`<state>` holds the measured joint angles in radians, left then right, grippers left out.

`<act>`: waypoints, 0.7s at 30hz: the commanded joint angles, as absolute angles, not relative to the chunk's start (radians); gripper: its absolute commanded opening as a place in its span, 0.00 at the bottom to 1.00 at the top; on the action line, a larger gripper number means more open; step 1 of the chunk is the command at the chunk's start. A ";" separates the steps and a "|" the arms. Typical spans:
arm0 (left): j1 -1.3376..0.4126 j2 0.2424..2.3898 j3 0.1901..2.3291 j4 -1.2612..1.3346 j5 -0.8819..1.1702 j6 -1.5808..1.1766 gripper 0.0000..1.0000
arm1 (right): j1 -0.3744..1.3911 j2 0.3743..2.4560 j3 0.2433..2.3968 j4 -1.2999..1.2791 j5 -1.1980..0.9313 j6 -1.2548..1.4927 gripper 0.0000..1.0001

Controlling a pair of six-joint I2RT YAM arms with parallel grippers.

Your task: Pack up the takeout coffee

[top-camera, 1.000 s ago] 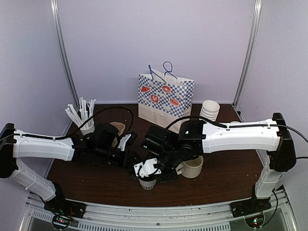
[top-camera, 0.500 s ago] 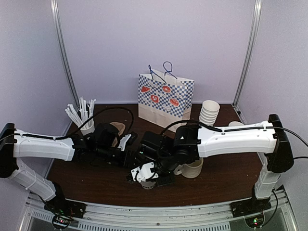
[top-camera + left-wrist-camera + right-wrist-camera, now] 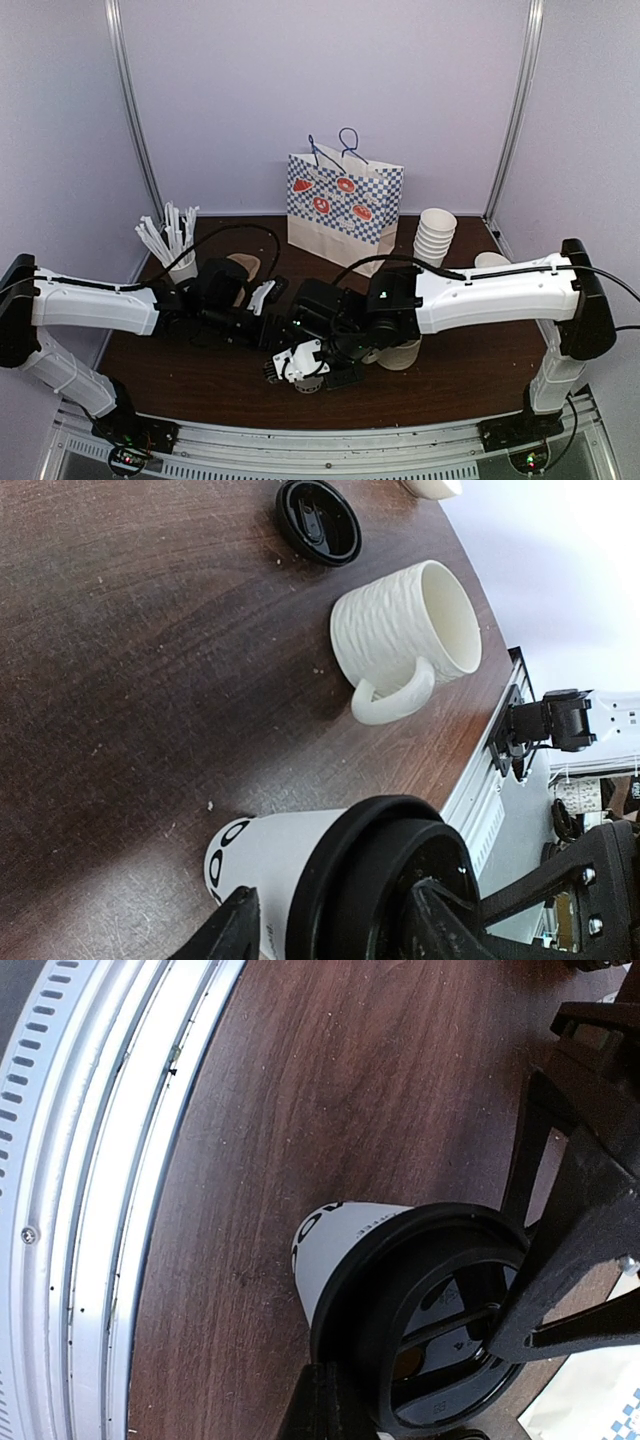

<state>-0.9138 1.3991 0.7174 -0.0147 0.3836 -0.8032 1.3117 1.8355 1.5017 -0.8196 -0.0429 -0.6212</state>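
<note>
One takeout coffee, a white paper cup with black lettering and a black lid, stands near the table's front edge. My left gripper is shut on it, one finger against the cup's wall. My right gripper hovers right over the cup, shut with nothing between its fingers, its tips against the lid's rim. In the top view both grippers cover most of the cup.
A white ceramic mug stands just right of the cup. A loose black lid lies farther back. At the back are a checked paper bag, a stack of lidless cups and a holder of white sticks. The metal rail runs close by.
My right gripper has shifted slightly left over the cup and shut fully. My left gripper has kept its hold and the cup has stayed put.
</note>
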 commanded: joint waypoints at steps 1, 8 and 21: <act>-0.917 1.446 0.666 -0.142 0.328 -0.798 0.52 | 1.313 1.991 1.427 -0.844 -0.041 -0.610 0.00; -0.917 1.414 0.665 -0.158 0.317 -0.787 0.52 | 1.318 2.062 1.463 -0.883 -0.020 -0.594 0.00; -0.917 1.289 0.739 -0.213 0.308 -0.707 0.56 | 1.285 1.764 1.591 -0.946 -0.114 -0.625 0.14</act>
